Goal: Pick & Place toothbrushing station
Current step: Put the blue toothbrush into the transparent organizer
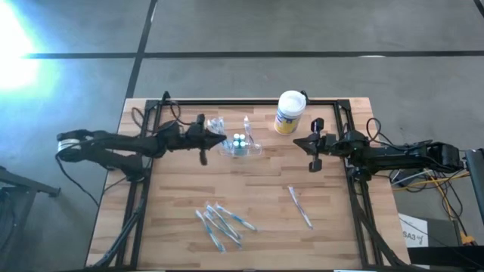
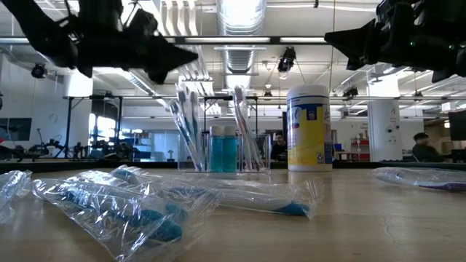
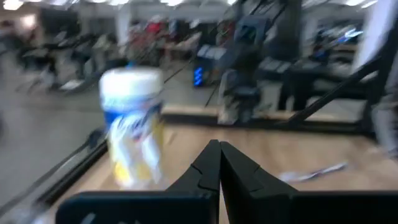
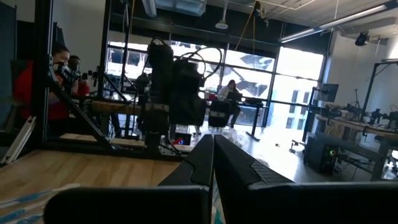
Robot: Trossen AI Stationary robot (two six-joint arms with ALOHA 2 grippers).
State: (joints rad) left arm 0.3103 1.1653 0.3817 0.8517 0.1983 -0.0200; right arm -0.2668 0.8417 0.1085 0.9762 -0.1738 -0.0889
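The toothbrushing station is a small clear holder standing on its base at the table's far middle. In the low view the station holds leaning toothbrushes and two blue tubes. My left gripper is shut and empty just left of the station; the low view shows this gripper up above the brush tops. My right gripper hovers shut and empty to the station's right, also raised off the table. Both wrist views show shut fingers with nothing between them.
A white canister with a yellow-blue label stands behind and right of the station. Several wrapped toothbrushes lie near the front edge and one more to the right. A black frame borders the table. People sit in the room beyond.
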